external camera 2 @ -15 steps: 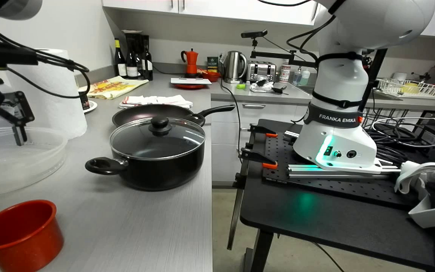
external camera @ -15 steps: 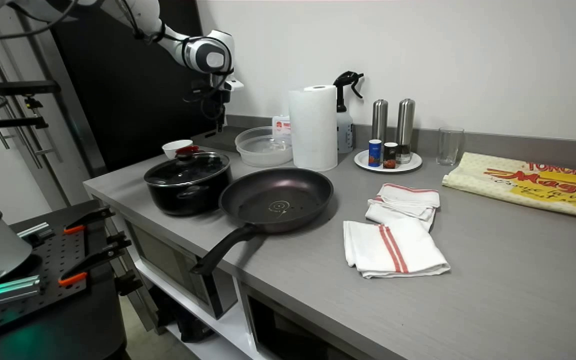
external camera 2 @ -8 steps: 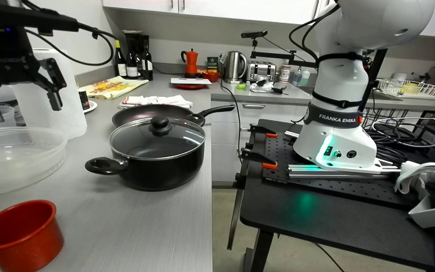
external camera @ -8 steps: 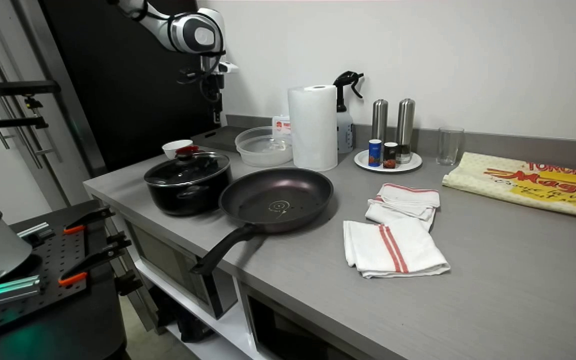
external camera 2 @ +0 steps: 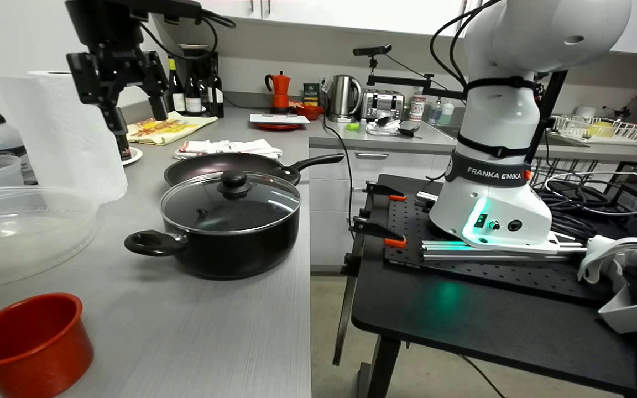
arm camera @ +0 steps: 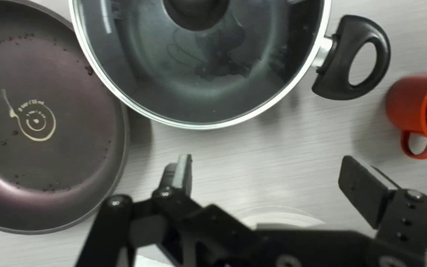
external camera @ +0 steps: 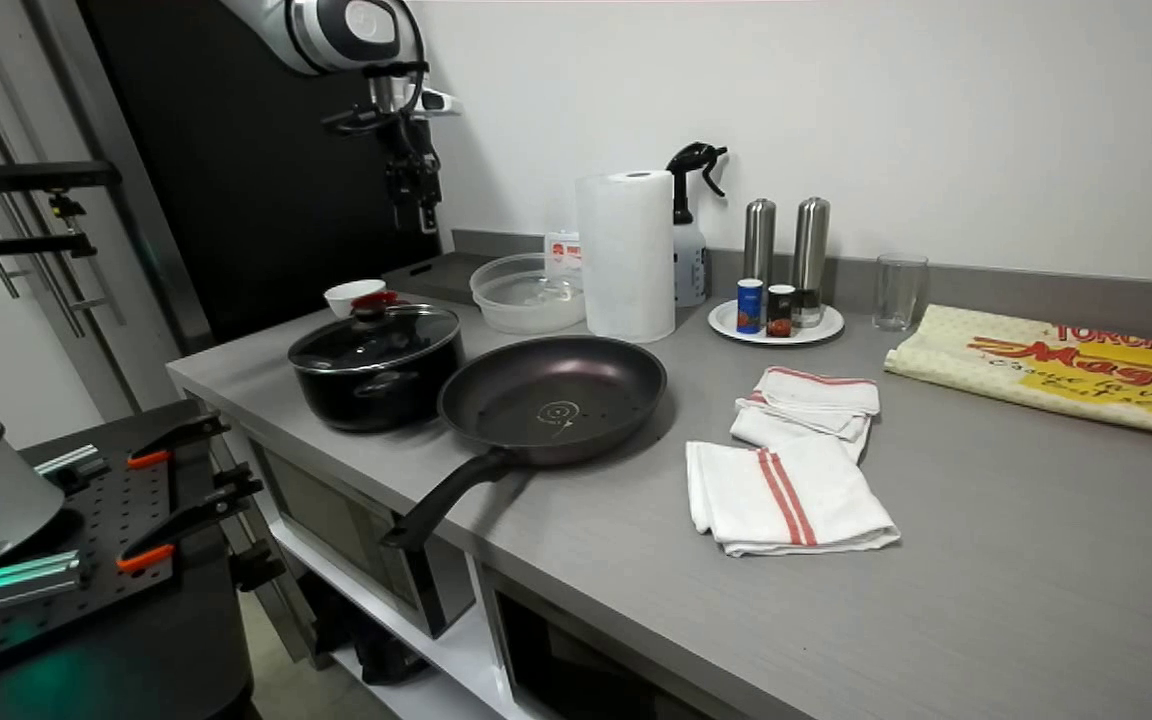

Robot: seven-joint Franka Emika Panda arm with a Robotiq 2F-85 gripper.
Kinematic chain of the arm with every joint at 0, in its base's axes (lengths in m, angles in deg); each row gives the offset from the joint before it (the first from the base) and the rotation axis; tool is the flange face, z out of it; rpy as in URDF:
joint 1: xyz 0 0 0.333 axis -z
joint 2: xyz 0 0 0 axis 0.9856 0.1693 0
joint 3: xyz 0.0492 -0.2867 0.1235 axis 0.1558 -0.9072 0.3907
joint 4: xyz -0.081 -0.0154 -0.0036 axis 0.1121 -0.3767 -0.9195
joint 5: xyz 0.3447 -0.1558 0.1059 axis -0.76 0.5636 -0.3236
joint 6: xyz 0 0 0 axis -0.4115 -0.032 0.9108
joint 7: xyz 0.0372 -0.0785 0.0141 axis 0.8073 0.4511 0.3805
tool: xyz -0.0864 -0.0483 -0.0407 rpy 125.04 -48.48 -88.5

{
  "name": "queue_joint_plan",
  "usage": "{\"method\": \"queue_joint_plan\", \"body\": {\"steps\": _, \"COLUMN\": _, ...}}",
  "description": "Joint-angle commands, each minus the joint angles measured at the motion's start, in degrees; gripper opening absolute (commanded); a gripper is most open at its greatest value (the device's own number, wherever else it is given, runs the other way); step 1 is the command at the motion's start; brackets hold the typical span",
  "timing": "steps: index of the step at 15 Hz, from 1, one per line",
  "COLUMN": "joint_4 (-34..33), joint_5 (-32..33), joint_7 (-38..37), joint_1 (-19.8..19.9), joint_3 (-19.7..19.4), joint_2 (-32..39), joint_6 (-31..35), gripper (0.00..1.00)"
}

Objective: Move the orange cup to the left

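The orange cup (external camera 2: 36, 348) stands upright on the counter at the lower left of an exterior view. In the wrist view the orange cup (arm camera: 406, 104) is at the right edge, partly cut off, with its handle showing. A red patch (external camera: 373, 300) shows behind the pot lid in an exterior view; I cannot tell if it is the cup. My gripper (external camera 2: 140, 124) is open and empty, high above the counter, also seen in an exterior view (external camera: 414, 215). In the wrist view the cup lies right of my open fingers (arm camera: 267, 174), apart from them.
The lidded black pot (external camera 2: 235, 243) stands near the cup, one handle (arm camera: 361, 59) pointing towards it. The frying pan (external camera: 556, 400) is beside the pot. The clear bowl (external camera 2: 25, 232) and paper-towel roll (external camera: 626, 255) stand on the wall side. A white bowl (external camera: 351, 295) is behind the pot.
My gripper has risen and moved away from above the clear bowl, rightward in one exterior picture and up and left in another. The cup, pot and pan have not moved.
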Motion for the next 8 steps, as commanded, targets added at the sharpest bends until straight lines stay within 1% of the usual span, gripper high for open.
{"method": "queue_joint_plan", "body": {"steps": 1, "joint_4": 14.3, "joint_5": 1.8, "joint_7": 5.8, "joint_1": 3.6, "joint_3": 0.6, "joint_2": -10.0, "joint_6": 7.6, "gripper": 1.00}}
{"method": "queue_joint_plan", "body": {"steps": 3, "joint_4": 20.7, "joint_5": 2.6, "joint_7": 7.7, "joint_1": 5.5, "joint_3": 0.2, "joint_2": -13.3, "joint_6": 12.5, "gripper": 1.00}}
{"method": "queue_joint_plan", "body": {"steps": 4, "joint_4": 12.4, "joint_5": 1.4, "joint_7": 5.4, "joint_1": 5.0, "joint_3": 1.1, "joint_2": -7.8, "joint_6": 7.2, "gripper": 1.00}}
{"method": "queue_joint_plan", "body": {"steps": 6, "joint_4": 17.4, "joint_5": 1.5, "joint_7": 7.0, "joint_1": 6.3, "joint_3": 0.9, "joint_2": -10.6, "joint_6": 10.4, "gripper": 1.00}}
{"method": "queue_joint_plan", "body": {"steps": 8, "joint_4": 19.1, "joint_5": 1.5, "joint_7": 7.4, "joint_1": 6.5, "joint_3": 1.0, "joint_2": -11.8, "joint_6": 11.1, "gripper": 1.00}}
